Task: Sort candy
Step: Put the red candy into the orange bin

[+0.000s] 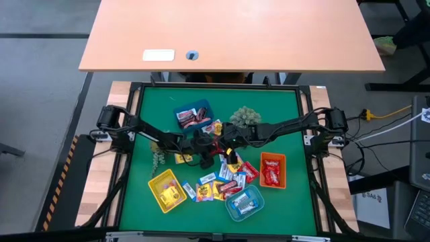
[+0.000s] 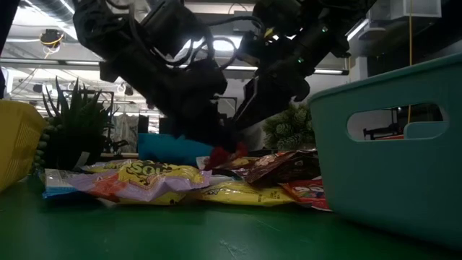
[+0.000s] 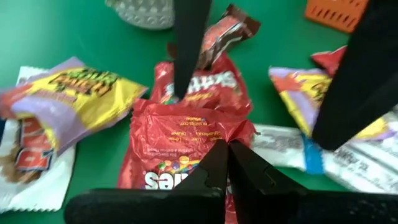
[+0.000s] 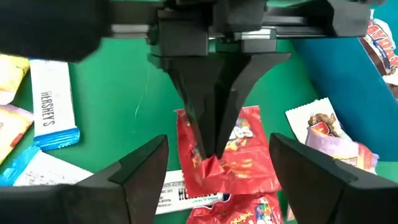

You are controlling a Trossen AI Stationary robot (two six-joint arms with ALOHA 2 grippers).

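Observation:
Candy packs (image 1: 218, 183) lie scattered mid-table, red, yellow, blue-and-white and brown. My left gripper (image 3: 227, 149) is shut on a red Skittles pack (image 3: 180, 134) at the far end of the pile; in the right wrist view the gripper (image 4: 210, 152) points down at it. A second red pack (image 3: 208, 84) lies under it. My right gripper (image 4: 217, 146) is open and faces the left one, its fingers (image 3: 188, 56) standing on either side of the red pack without touching it. In the high view both meet at the table's middle (image 1: 216, 144). My left gripper pinches the red pack between its two fingertips, coming from above and slanting down. The wrapper is crumpled where they meet (image 4: 208, 167), near one edge of the pack. The rest of the pack (image 4: 249, 155) spreads flat over the candy below; whether it is lifted clear I cannot tell.
A blue tray (image 1: 181, 107) with candy stands far left of the grippers, an orange tray (image 1: 282, 171) with red packs to the right, a yellow tray (image 1: 156, 188) and a teal tray (image 1: 232, 208) near. Two green plants (image 1: 245, 116), (image 1: 158, 158) stand close by.

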